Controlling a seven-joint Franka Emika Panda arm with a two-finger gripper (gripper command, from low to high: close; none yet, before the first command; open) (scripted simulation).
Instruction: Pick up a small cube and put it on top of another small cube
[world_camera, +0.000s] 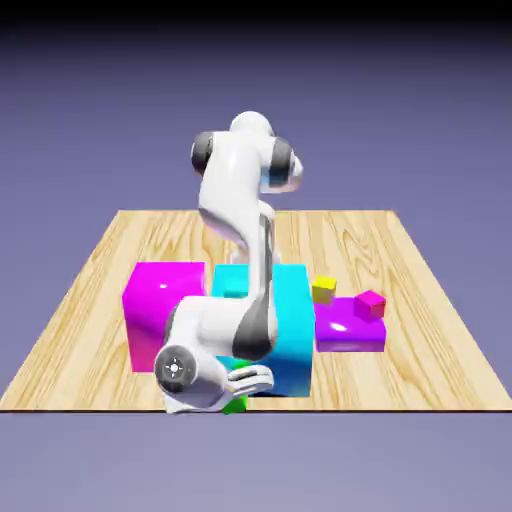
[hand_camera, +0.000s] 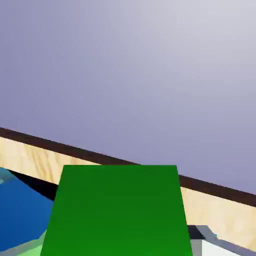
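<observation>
"What's the biggest thing around your gripper (hand_camera: 120, 241)?"

"The wooden desk (world_camera: 430, 365). In the exterior view I have the gripper by its near edge, and my white arm (world_camera: 232, 185) reaches there from beyond."

"And the blocks?"

"The cyan block (world_camera: 292, 335) stands just beyond the gripper, partly hidden by my arm. The big magenta block (world_camera: 160, 290) is beyond it too, toward the exterior view's left. The lower purple block (world_camera: 350, 338) lies off to the exterior view's right of the gripper."

"Where are the small cubes?"

"The green cube (hand_camera: 120, 210) is between my fingertips; I have the gripper closed on it. The pink-red cube (world_camera: 370, 304) sits on the purple block, to the exterior view's right of the gripper, well apart from the green one. The yellow cube (world_camera: 324, 289) is on that side too, by the purple block's far left corner; I can't tell whether it touches."
</observation>
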